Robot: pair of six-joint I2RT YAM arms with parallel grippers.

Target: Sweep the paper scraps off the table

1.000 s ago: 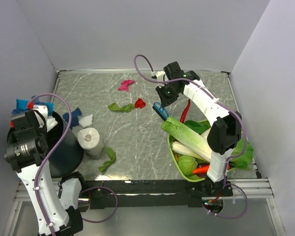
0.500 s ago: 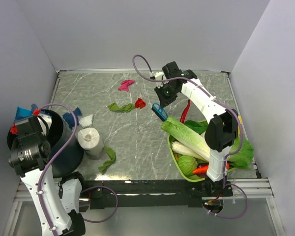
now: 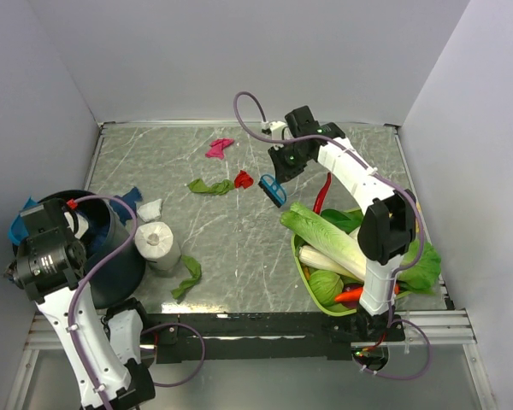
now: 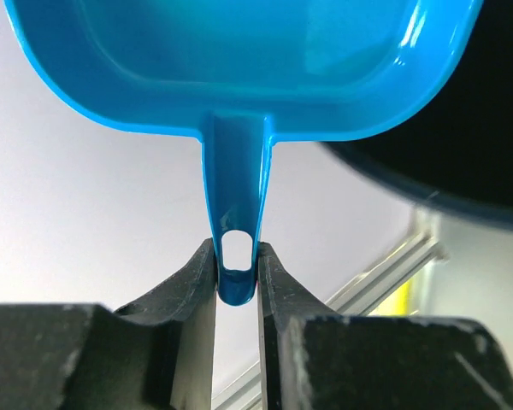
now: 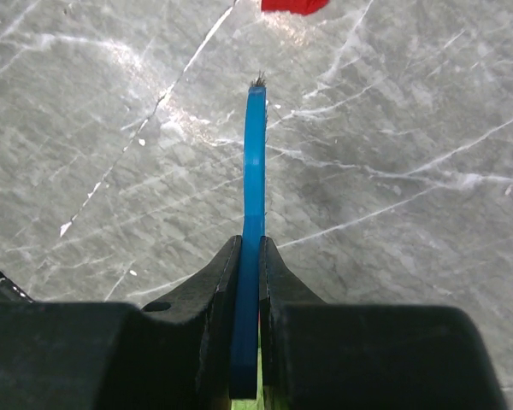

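Right pincer (image 5: 250, 256) pinches the blue brush (image 5: 255, 162); left pincer (image 4: 237, 272) pinches the blue dustpan (image 4: 239, 68) handle beside the bin (image 3: 111, 260) at 8 o'clock. Nearest paper scraps (image 3: 244, 179), red and green, lie on the bench (image 3: 239, 239) at 9 o'clock of the brush. I'd set bristles flat behind red, drag toward 8 o'clock. Lane's open; vegetable basket (image 3: 303, 265) crowds 4 o'clock, tissue roll (image 3: 158, 242) fronts the bin.

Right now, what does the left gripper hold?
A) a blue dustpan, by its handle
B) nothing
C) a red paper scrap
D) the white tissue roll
A: in the left wrist view, the left gripper is closed on the handle of the blue dustpan.
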